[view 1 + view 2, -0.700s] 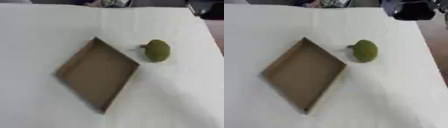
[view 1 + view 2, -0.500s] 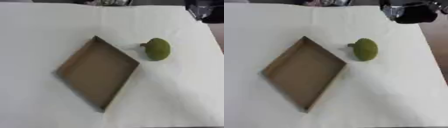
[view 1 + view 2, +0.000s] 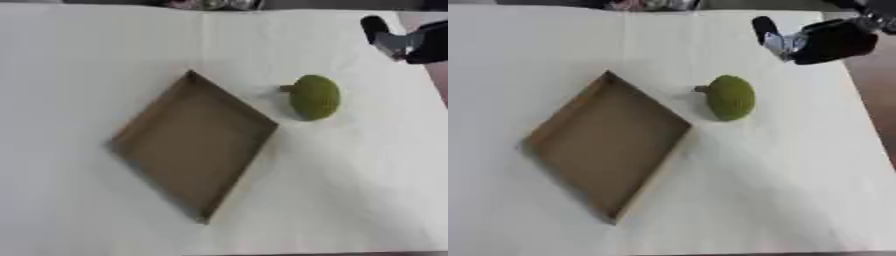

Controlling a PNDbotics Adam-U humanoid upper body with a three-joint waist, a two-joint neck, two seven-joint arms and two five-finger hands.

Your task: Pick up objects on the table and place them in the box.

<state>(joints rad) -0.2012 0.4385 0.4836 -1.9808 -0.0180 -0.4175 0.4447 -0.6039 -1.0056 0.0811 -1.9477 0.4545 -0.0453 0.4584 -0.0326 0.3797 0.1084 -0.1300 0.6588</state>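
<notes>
while unboxed: one green fruit point(image 3: 730, 97), one box point(image 3: 605, 146)

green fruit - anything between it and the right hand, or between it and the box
Nothing visible. The right hand is up and to the right of the green fruit with only bare white table between them. The box lies just left of the fruit, open-topped and empty.

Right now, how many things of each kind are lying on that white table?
Shallow brown cardboard box: 1
Bumpy green round fruit with a short stem: 1
Total: 2, both on the white table
</notes>
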